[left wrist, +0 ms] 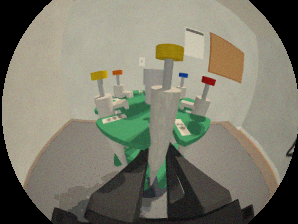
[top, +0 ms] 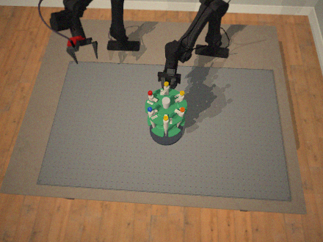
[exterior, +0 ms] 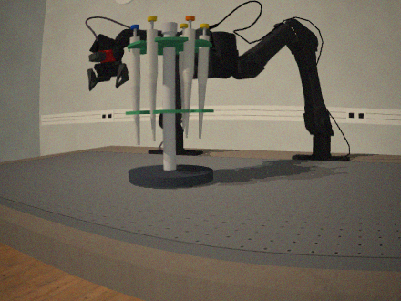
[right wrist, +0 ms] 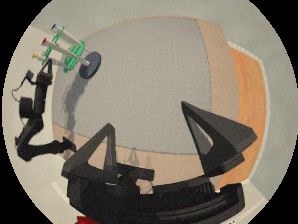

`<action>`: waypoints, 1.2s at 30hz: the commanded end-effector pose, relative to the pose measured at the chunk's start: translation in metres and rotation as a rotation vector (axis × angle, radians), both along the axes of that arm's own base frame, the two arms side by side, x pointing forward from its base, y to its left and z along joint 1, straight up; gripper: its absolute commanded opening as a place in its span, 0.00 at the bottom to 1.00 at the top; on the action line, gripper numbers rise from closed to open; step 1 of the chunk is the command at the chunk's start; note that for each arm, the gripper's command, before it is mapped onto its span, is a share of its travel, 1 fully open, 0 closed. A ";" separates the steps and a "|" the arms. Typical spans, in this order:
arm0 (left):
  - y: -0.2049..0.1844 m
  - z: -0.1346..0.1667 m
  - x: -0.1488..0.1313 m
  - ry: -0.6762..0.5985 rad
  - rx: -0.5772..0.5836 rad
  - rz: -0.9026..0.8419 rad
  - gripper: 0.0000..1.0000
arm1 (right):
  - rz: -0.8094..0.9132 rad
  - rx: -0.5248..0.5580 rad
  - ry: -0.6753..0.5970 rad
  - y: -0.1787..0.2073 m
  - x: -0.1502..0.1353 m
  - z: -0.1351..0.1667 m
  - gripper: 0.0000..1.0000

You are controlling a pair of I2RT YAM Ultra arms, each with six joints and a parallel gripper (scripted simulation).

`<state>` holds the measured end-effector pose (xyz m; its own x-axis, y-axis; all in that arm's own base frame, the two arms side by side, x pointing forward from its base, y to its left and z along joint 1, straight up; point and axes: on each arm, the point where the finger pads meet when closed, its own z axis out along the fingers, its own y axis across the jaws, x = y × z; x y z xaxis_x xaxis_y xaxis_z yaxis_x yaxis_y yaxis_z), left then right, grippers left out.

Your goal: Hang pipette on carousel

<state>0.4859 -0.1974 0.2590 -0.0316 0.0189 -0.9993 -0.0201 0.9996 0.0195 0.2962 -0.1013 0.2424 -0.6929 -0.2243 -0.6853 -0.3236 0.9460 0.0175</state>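
Observation:
The carousel (top: pixel 165 111) (exterior: pixel 170 45) (left wrist: pixel 135 127) (right wrist: pixel 76 53) has a green slotted head on a white post. My left gripper (top: pixel 168 86) (left wrist: pixel 157 145) is shut on a white pipette (top: pixel 166 83) (left wrist: pixel 165 110) with a yellow button, which stands nearly upright at the near side of the head. Its finger hook and the rail behind it are hidden, so I cannot tell if they engage. The printed volume cannot be read. My right gripper (top: pixel 86 61) (exterior: pixel 104 88) (right wrist: pixel 143 116) is open and empty, far from the carousel.
Several other pipettes hang around the head: a red-topped one (top: pixel 150 93) (left wrist: pixel 202 105), a blue-topped one (top: pixel 150 110) (exterior: pixel 136 82), an orange-topped one (top: pixel 182 110) (exterior: pixel 188 68) and yellow-topped ones. The round dark base (top: pixel 166 140) (exterior: pixel 150 177) stands on the grey mat (top: pixel 103 147).

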 end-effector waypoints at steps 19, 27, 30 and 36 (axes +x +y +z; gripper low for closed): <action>0.004 0.039 0.001 -0.086 -0.051 0.021 0.12 | 0.010 -0.013 -0.043 -0.002 0.003 0.010 1.00; -0.005 0.022 0.003 -0.058 -0.033 0.045 0.12 | 0.010 -0.013 -0.043 -0.002 0.003 0.010 1.00; -0.005 0.021 0.002 -0.057 -0.034 0.155 0.12 | 0.010 -0.013 -0.043 -0.002 0.003 0.010 1.00; 0.002 0.037 -0.001 -0.075 -0.051 0.202 0.12 | 0.010 -0.013 -0.043 -0.002 0.003 0.010 1.00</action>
